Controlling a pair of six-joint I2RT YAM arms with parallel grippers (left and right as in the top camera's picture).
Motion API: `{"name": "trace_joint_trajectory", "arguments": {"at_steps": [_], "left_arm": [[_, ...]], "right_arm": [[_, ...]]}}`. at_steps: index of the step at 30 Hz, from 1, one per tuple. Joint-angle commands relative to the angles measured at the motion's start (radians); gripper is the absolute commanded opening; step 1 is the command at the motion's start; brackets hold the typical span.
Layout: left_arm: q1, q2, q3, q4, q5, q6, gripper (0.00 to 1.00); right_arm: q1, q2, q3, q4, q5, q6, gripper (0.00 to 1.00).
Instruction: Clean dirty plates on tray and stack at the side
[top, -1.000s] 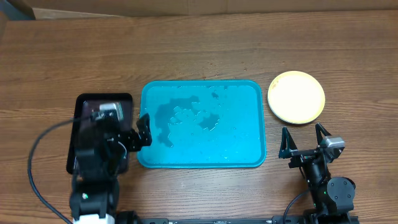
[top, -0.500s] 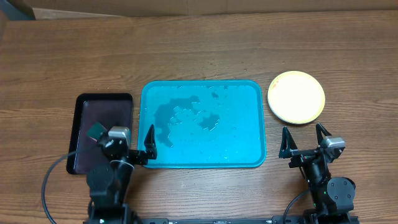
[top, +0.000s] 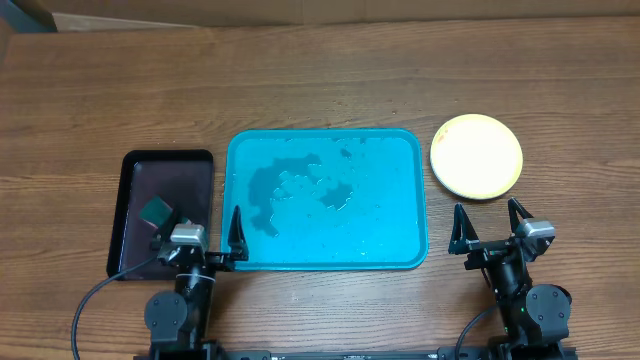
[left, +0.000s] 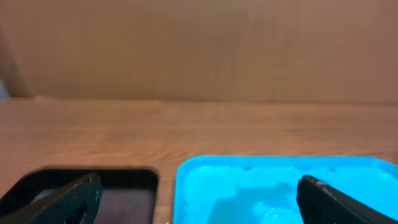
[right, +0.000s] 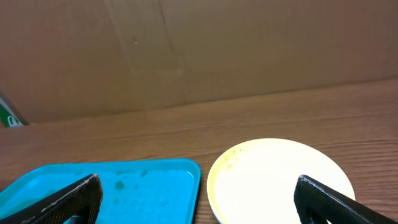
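At the far left lay a dark tray (top: 130, 175) with a small green block (top: 155, 210) on it, perhaps a sponge. At its near right corner hung the left gripper (top: 200, 243), jaws spread wide and empty, between the dark tray and the tray (top: 400, 150). The tray held no plates; its floor showed only wet patches and specks. The plates (top: 476, 156) sat on the table (top: 320, 80) just right of the tray, apart from its rim. The top face was pale yellow and looked clean; how many lay beneath could not be told. Near them, toward the robot, hung the right gripper (top: 488, 235), jaws likewise wide and holding nothing. By this lie the job looked about done. The plates were probably light, stiff plastic, hard to break, but likely wet and slick. The shallow raised rim seemed the only purchase: one finger over it, one under, pinched at the near edge, lifted level so that nothing slid off
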Motion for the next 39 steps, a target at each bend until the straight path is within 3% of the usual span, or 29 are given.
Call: {"name": "trace_joint_trajectory", "arguments": {"at_steps": [1, 39], "left_arm": [[-0.005, -0.033, -0.005, -0.055, -0.103, 0.023, 0.99], [-0.005, -0.037, -0.005, -0.074, -0.101, 0.030, 1.00]], "right_arm": [[-0.006, -0.009, -0.010, 0.005, 0.006, -0.004, 1.00], [-0.006, -0.009, -0.010, 0.005, 0.006, -0.004, 1.00]]}}
